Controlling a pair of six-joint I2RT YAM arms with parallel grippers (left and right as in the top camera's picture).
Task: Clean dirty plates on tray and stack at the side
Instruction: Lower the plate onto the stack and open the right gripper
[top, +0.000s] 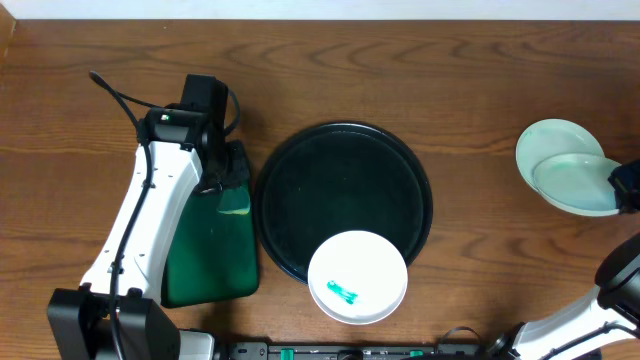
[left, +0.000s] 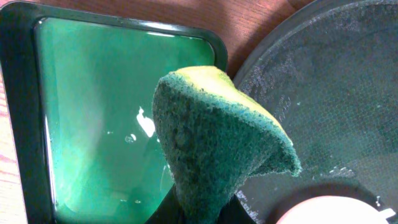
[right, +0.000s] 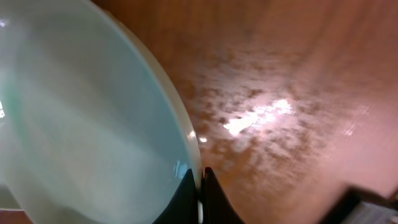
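Overhead, the smeared plate (top: 358, 275) lies on the tray's (top: 340, 170) lower right rim. At far right the right claw (top: 622, 186) pinches a pale-mint plate (top: 572, 180) overlapping a second plate (top: 550, 135). Left wrist: the left claw (top: 230, 172), mostly hidden, seems clamped on the sponge (left: 217, 143). Right wrist: the rim is gripped, and the arm should lower the plate level and centred before releasing.

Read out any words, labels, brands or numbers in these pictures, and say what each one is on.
None to read. The smeared plate, the held plate, the plate beside it, the round tray, the sponge and the green tray carry no print. The teal mark is a smear, not writing.
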